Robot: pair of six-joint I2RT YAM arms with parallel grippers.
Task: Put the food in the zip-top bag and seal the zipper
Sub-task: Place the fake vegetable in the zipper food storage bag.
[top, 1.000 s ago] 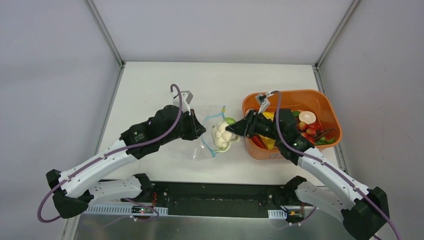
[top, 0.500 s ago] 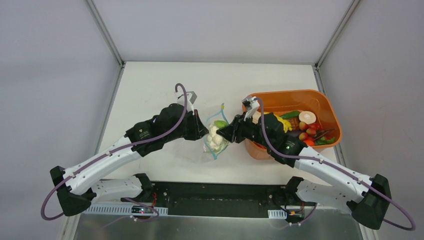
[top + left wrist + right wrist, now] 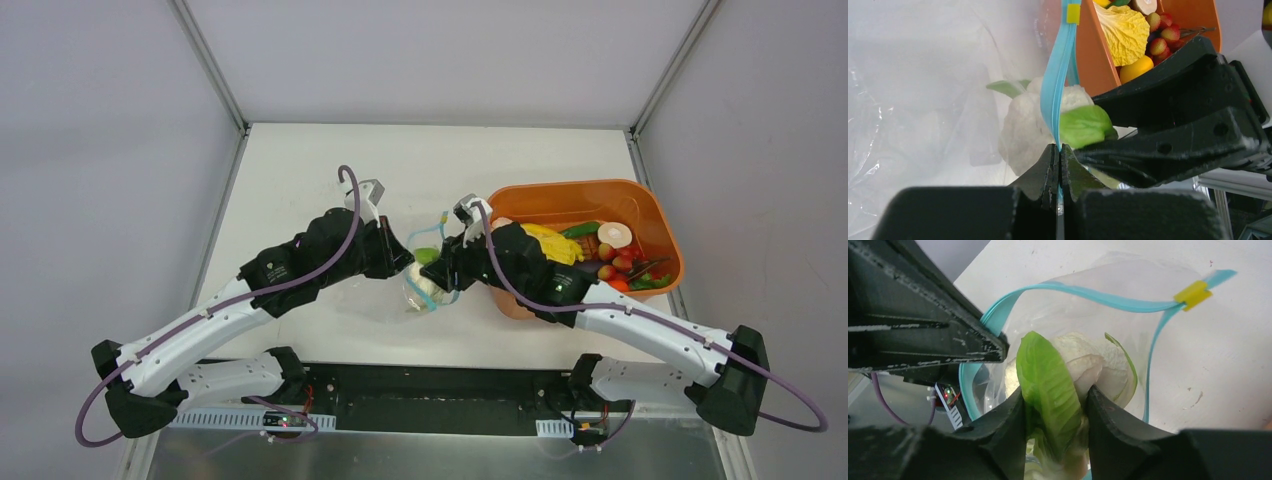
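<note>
On the left of the white bench we see the left arm stretched toward the middle. Its jaws are pressed fully together on the thin blue zipper strip at the mouth of the clear, crinkly zip-top plastic bag. The strip runs up and away from that pinch, and a small yellow slider tab sits near its far end.

The bag is near the centre of the bench, just left of the tub. Between the two arms, its mouth is spread into an open loop. A white toy cauliflower with green leaves sits in that mouth, its head inside the loop of the strip.

The right arm reaches in from the other side. Its jaws are partly open and clamped on the cauliflower's leafy stalk end.

Further right stands an orange plastic tub, with the right arm crossing over its near-left corner. In it we make out a yellow leafy piece, a white mushroom slice and small red fruits.
</note>
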